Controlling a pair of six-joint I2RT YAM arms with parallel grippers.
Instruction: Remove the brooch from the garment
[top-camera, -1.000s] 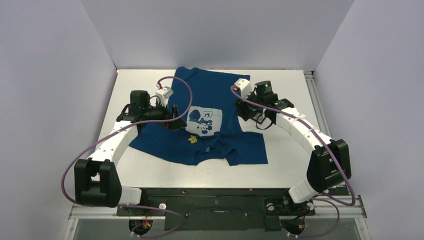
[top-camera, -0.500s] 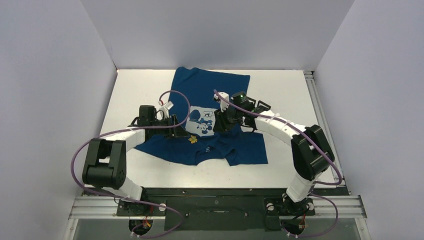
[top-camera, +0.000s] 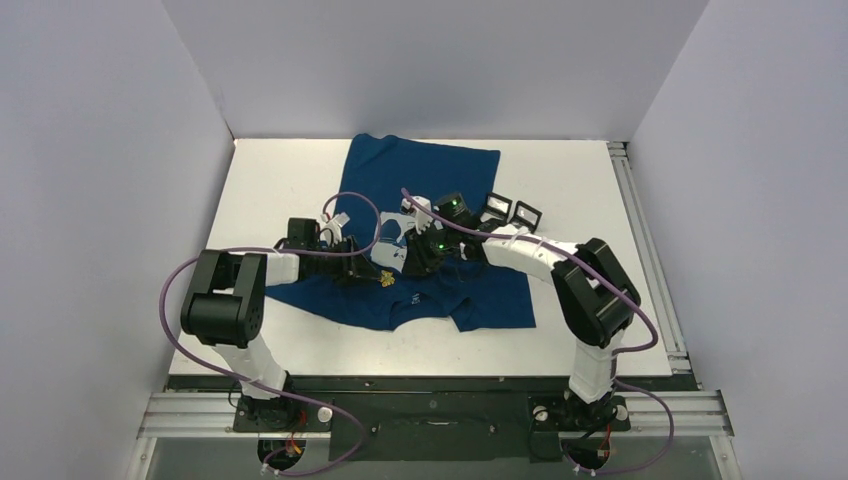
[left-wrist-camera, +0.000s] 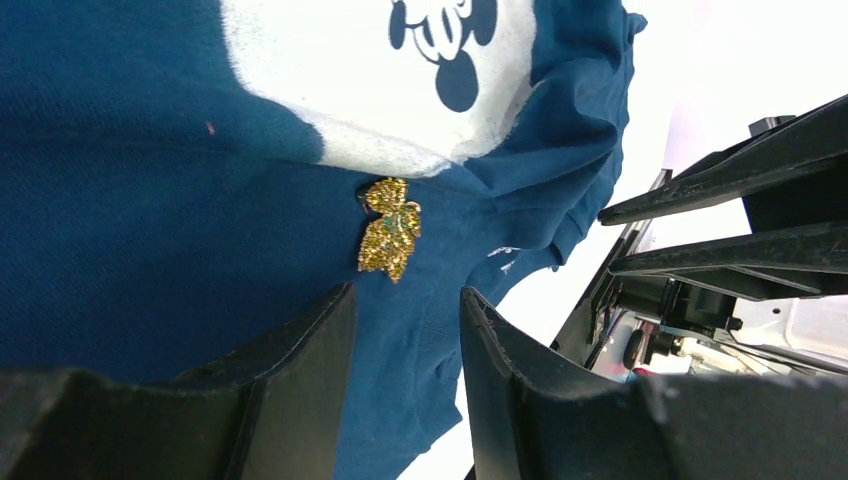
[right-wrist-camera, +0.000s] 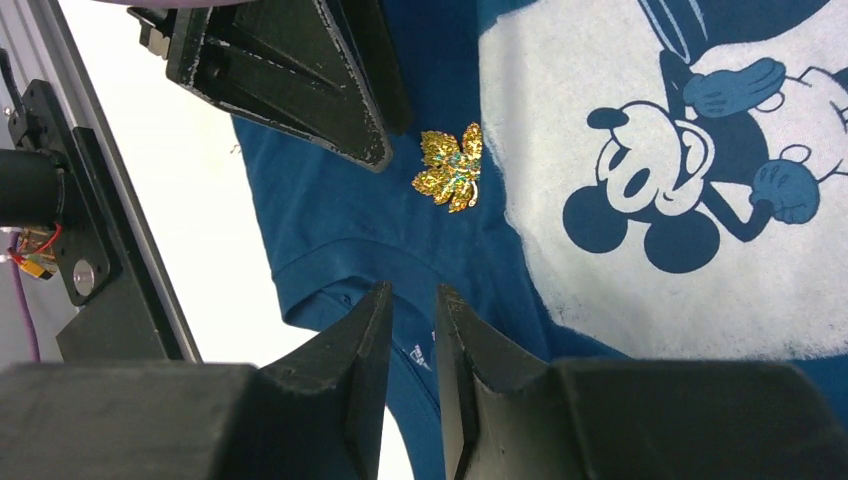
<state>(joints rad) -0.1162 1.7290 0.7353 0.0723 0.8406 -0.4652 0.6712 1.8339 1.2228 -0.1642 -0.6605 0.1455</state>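
The dark blue T-shirt (top-camera: 430, 170) lies flat on the table with the pale mouse print (top-camera: 392, 240) on its chest. The gold glittery leaf-shaped brooch (top-camera: 386, 280) sits on the cloth just below the print, near the collar. My left gripper (top-camera: 353, 262) is just left of it, open and empty. In the left wrist view the brooch (left-wrist-camera: 390, 228) lies just beyond the left gripper (left-wrist-camera: 407, 292). My right gripper (top-camera: 420, 260) hovers just right of the brooch, jaws narrowly open with nothing between them. In the right wrist view the brooch (right-wrist-camera: 450, 168) lies ahead of the right gripper (right-wrist-camera: 414, 289), next to the left fingers (right-wrist-camera: 300, 80).
The white table (top-camera: 280, 180) is walled at the back and sides. A metal rail (top-camera: 640, 220) runs along its right side and a black frame (top-camera: 440, 400) along the near edge. Purple cables (top-camera: 350, 205) loop over the shirt.
Both arms have moved inward over the shirt: the right gripper came left from the shirt's right edge, and the left gripper came down and right, both now beside the brooch.
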